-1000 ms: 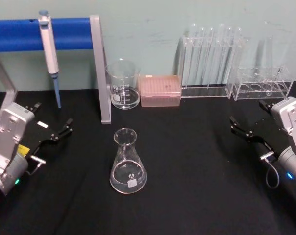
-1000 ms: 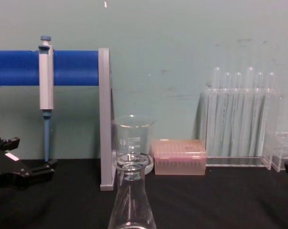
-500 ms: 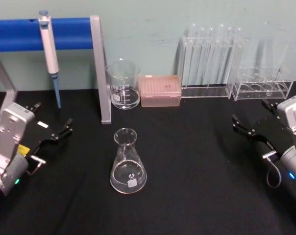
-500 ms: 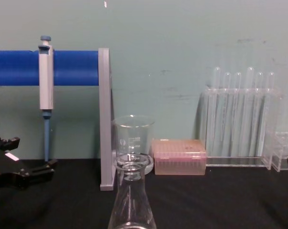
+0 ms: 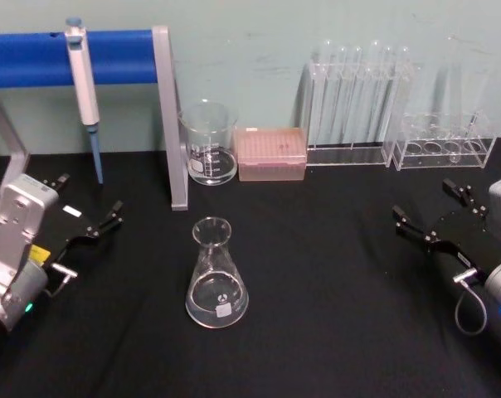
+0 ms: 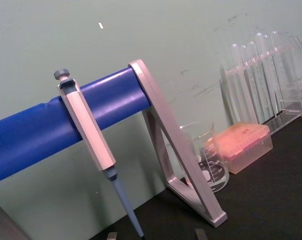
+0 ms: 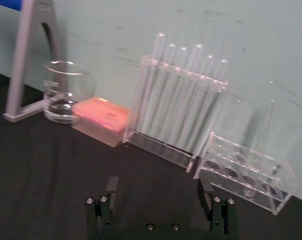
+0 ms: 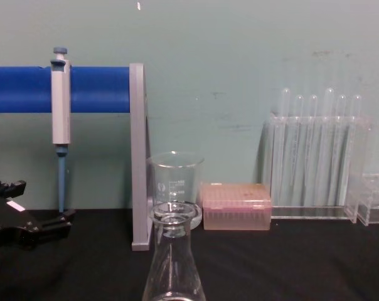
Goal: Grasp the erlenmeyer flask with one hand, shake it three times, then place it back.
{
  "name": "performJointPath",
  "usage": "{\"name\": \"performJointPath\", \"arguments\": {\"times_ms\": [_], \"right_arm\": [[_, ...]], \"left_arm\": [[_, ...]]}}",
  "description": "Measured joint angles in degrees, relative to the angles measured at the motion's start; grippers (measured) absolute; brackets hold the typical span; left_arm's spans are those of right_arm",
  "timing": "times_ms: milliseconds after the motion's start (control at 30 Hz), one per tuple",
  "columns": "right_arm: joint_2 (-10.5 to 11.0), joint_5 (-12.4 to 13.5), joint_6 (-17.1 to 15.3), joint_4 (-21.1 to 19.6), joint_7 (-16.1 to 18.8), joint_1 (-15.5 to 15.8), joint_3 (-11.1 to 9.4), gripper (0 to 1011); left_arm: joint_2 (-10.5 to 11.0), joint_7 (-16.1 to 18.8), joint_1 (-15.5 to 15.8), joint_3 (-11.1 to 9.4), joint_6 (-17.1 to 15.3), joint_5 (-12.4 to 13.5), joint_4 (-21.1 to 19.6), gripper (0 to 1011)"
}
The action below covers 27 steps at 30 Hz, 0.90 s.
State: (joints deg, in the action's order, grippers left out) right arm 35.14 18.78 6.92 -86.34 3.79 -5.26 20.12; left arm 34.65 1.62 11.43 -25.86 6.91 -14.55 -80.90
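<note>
Now, erlenmeyer flask (image 5: 216, 274): upright on the black table (image 5: 333, 323), wide base down, neck and flared rim free, nothing touching it; a small white mark shows near its base.
Left end effector (image 5: 90, 195): well apart from the flask, off to its left; the two black fingers are spread wide and hold nothing. A white sticker sits on its body in the chest view.
Right end effector (image 5: 423, 199): well apart from the flask, off to its right; its fingers are also spread wide, with bare table between them in the right wrist view, and it holds nothing.
Beaker (image 5: 208, 143): upright behind the flask, close to the back wall and just beside the grey post (image 5: 169, 116).
Pink tip box (image 5: 270, 153): behind the flask and a little to its right, just beside the beaker.
Pipette (image 5: 85, 91): hanging on the blue bar (image 5: 31, 56), behind the flask and to its left, tip pointing down.
Test tube rack (image 5: 358, 108): behind the flask and well to its right, tubes standing upright.
Low clear rack (image 5: 441, 148): farther right of the flask, just beside the test tube rack.
</note>
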Motion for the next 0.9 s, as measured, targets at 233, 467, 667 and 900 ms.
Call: {"name": "performJointPath", "arguments": {"times_ms": [233,467,667,900], "right_arm": [[1.2,1.4,0.1,-2.9,3.9,1.9,-0.9,1000],[1.9,2.7,1.1,-5.5,8.9,3.4,-1.3,1000],[1.9,3.2,2.1,-6.5,12.4,3.9,-1.0,1000],[1.1,3.6,3.0,-7.0,16.5,4.0,-0.3,1000]], "left_arm": [[0.0,0.0,0.0,0.0,0.0,0.0,0.0,1001],[0.0,0.0,0.0,0.0,0.0,0.0,0.0,1001],[0.0,0.0,0.0,0.0,0.0,0.0,0.0,1001],[0.0,0.0,0.0,0.0,0.0,0.0,0.0,1001]]}}
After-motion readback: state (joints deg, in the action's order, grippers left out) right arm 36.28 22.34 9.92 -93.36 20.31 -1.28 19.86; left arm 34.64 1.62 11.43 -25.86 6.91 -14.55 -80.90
